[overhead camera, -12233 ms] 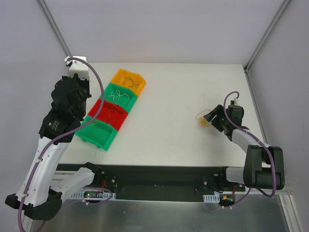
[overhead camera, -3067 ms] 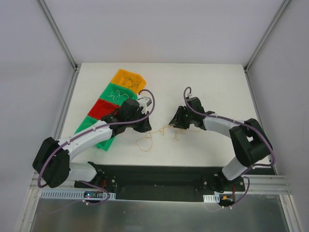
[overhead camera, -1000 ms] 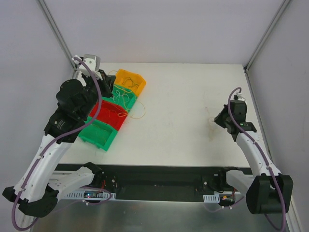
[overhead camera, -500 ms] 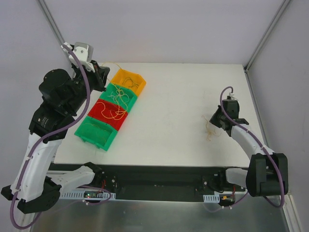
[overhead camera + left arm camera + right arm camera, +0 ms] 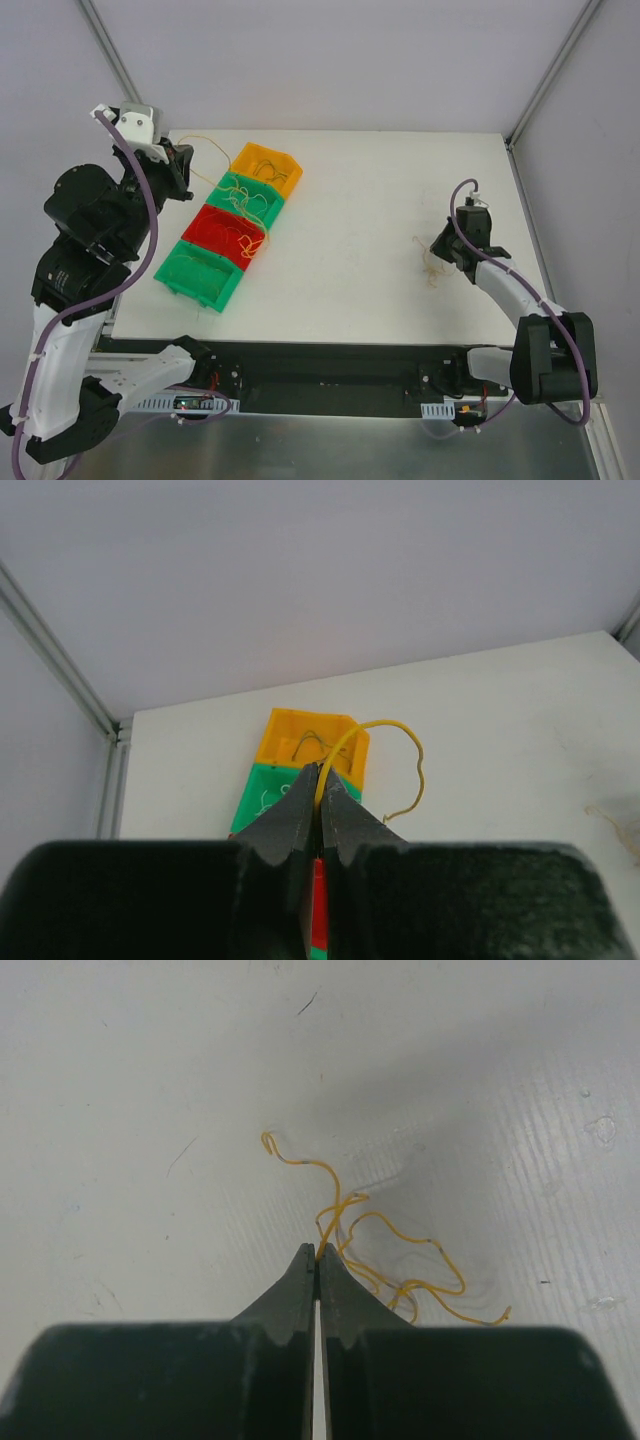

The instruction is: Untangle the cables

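Left gripper (image 5: 318, 772) higher, with yellow cable (image 5: 386, 723)

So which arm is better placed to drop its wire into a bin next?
Left, probably: the left claw pinches a thin curly yellow wire near the orange plastic bin; the right claw pinches tangled yellow wires far across the white table.

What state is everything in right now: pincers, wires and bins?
left pincer: shut on the yellow wire
yellow wire: lifted, curling free in the air
right pincer: shut on a strand of the orange-yellow clump
orange-yellow clump: loose curls lying on the table
orange bin: holds wire
far green bin: holds wires
red bin: holds wires
near green bin: contents unclear
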You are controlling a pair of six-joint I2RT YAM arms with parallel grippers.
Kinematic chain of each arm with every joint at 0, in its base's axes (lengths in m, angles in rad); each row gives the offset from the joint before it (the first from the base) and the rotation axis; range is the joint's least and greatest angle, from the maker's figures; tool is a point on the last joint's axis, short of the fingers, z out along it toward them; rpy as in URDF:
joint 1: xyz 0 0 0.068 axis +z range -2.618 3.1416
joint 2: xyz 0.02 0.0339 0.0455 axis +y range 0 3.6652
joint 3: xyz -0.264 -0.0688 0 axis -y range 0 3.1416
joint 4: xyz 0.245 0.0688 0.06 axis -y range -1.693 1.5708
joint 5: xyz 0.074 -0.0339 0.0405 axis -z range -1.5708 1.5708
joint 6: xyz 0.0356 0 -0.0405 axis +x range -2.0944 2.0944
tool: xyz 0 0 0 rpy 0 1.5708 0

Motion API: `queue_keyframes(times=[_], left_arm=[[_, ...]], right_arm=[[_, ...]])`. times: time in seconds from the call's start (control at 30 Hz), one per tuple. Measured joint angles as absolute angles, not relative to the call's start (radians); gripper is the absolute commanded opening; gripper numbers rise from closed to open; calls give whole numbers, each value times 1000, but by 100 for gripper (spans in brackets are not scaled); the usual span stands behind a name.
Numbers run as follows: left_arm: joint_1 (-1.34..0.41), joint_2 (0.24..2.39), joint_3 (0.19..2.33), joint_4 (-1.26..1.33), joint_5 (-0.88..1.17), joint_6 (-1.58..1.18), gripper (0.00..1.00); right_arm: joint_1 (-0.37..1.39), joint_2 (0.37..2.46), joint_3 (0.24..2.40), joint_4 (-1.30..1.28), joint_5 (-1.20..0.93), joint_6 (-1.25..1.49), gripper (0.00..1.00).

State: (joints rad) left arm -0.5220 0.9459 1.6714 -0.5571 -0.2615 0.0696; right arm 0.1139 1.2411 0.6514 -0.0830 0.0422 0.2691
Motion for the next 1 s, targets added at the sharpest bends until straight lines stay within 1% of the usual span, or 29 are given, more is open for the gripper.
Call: queue_keyframes(times=[0.3,0.63,0.8,1.0], left_arm=[[-522,889,1537,-584,-388,88,0],[-513,859,1382,-593,-595,91,0],[-492,826,1340,-602,-713,105,0],[-489,753,1315,-604,-809,142,0]], right_arm=[[117,1237,633,-59,41,269,0],[120,1238,626,-47,36,269,0],[122,1238,625,-46,36,268,0],[123,1259,624,-34,29,268,0]])
